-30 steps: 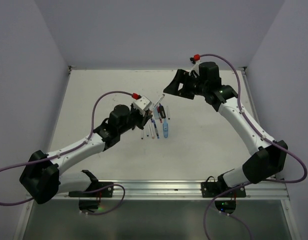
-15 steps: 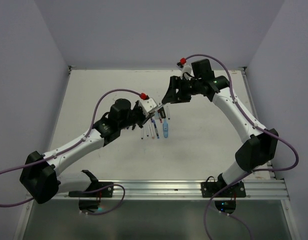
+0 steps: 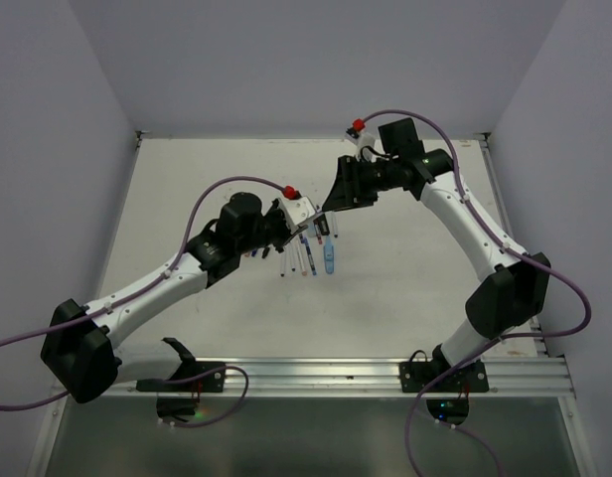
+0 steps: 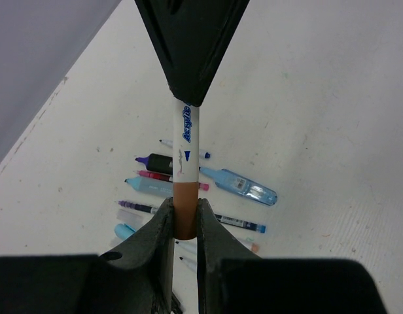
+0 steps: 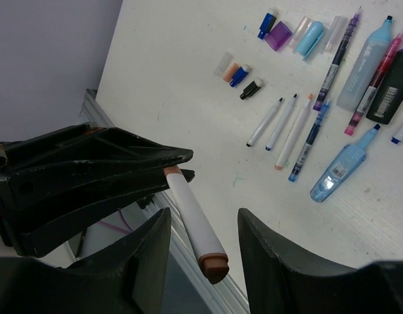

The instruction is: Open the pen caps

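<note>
My left fingers (image 4: pixel 156 242) are clamping the pen (image 4: pixel 187 150); my right fingers (image 5: pixel 273 261), half open, are flanking its cap (image 5: pixel 213 265). An off-centre squeeze risks skewing it.

Robot test cell in a lab

Plain lavender walls (image 3: pixel 316 60) boxed in a white counter (image 3: pixel 187 179). The left arm (image 3: pixel 147 293) and right arm (image 3: pixel 485 234) stood bolted to an aluminium rail (image 3: pixel 336 371), with purple cables (image 3: pixel 222 185) looping off them.

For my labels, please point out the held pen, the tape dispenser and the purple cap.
held pen (image 4: pixel 186 139): left wrist view, printed white barrel.
tape dispenser (image 5: pixel 337 171): right wrist view, clear blue body.
purple cap (image 5: pixel 278 36): right wrist view, its side.
</note>
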